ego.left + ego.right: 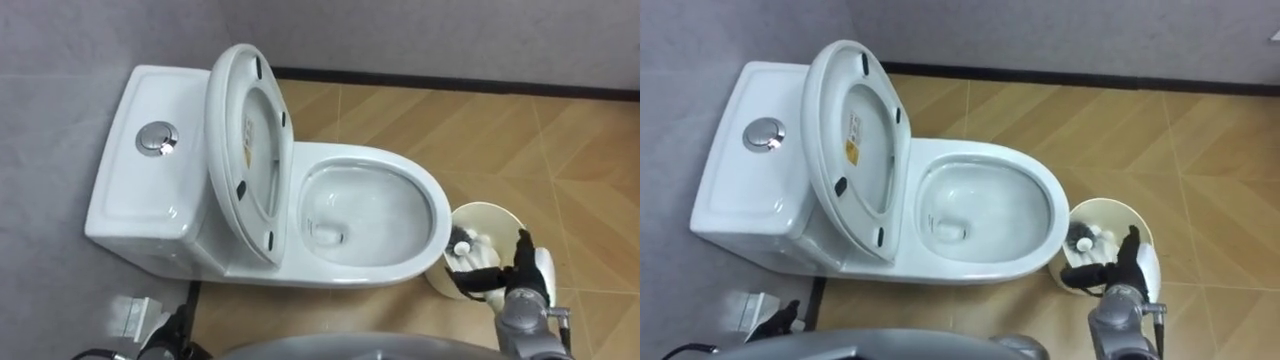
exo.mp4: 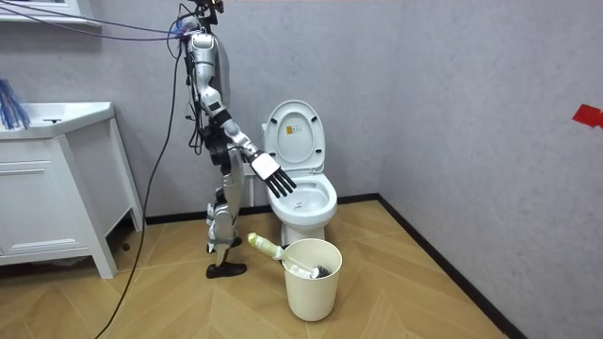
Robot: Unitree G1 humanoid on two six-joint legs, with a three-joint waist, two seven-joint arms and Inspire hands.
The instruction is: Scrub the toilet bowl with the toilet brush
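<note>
We are at the pick-up step: the brush point(image 2: 266, 247) stands head-down in the pale bucket point(image 1: 480, 212), which sits on the wood floor just beside the front of the toilet bowl point(image 1: 435, 215). Its handle leans out over the bucket's rim. Our right hand point(image 1: 505, 278) hovers above the bucket, fingers straight and spread apart, holding nothing. The seat and lid point(image 1: 250, 150) are raised against the tank, so the bowl is open. Next, we judge, the hand must drop to the handle, close round it, and lift the brush clear without tipping the bucket.
</note>
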